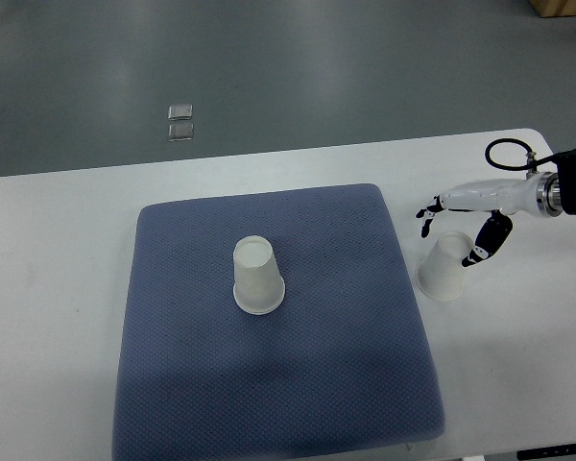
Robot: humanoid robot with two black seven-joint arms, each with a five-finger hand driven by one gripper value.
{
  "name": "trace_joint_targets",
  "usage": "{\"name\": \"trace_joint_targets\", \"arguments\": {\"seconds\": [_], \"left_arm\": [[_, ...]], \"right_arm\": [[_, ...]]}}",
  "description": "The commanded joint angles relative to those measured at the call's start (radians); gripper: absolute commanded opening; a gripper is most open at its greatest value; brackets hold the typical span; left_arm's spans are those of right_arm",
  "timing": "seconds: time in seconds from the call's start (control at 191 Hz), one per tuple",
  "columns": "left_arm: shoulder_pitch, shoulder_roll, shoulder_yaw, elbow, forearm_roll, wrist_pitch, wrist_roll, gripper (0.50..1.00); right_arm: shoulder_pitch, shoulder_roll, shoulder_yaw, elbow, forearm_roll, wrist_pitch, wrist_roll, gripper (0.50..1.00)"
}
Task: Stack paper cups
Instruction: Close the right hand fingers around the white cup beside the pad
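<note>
Mat: blue-grey square fabric pad [269, 384] on white tabletop [58, 288].
Cup one: white paper cup [257, 277], upside down, mid-mat.
Cup two: second white paper cup [444, 268], upside down, on tabletop just right of mat.
Right hand [458, 223]: fingers spread around cup two's upper end, thumb against it.

Matt white paper cups [258, 277], textured blue woven cloth mat [278, 384], smooth white table [58, 288]

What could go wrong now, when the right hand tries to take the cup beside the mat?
1. The right hand only brackets the paper cup on the white table; a push could tip or slide it.
2. Squeezing may crush the thin cup.
3. The cup on the blue mat stands upside down and unheld, so stacking could topple it.
</note>
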Motion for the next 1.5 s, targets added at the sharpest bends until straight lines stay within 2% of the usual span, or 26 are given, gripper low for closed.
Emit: {"name": "trace_joint_targets", "arguments": {"seconds": [0.0, 0.398, 0.629, 0.76, 0.964, 1.111, 1.321, 1.494], "left_arm": [[0.0, 0.0, 0.0, 0.0, 0.0, 0.0, 0.0, 1.0], [0.0, 0.0, 0.0, 0.0, 0.0, 0.0, 0.0, 1.0], [0.0, 0.0, 0.0, 0.0, 0.0, -0.002, 0.0, 1.0], [0.0, 0.0, 0.0, 0.0, 0.0, -0.002, 0.0, 1.0], [0.0, 0.0, 0.0, 0.0, 0.0, 0.0, 0.0, 1.0], [0.0, 0.0, 0.0, 0.0, 0.0, 0.0, 0.0, 1.0], [0.0, 0.0, 0.0, 0.0, 0.0, -0.002, 0.0, 1.0], [0.0, 0.0, 0.0, 0.0, 0.0, 0.0, 0.0, 1.0]], "right_arm": [[-0.014, 0.005, 0.0, -0.004, -0.005, -0.007, 0.0, 0.911], [-0.08, 0.042, 0.002, -0.035, -0.015, -0.091, 0.0, 0.903], [-0.114, 0.067, 0.003, -0.067, -0.014, -0.168, 0.003, 0.895], [-0.115, 0.067, 0.005, -0.067, -0.012, -0.169, 0.003, 0.872], [-0.128, 0.071, 0.003, -0.07, -0.012, -0.166, 0.003, 0.866], [-0.129, 0.073, 0.003, -0.072, -0.012, -0.159, 0.003, 0.801], [-0.131, 0.078, 0.003, -0.073, -0.012, -0.151, 0.0, 0.795], [-0.131, 0.085, 0.003, -0.086, -0.009, -0.15, -0.003, 0.752]]}}
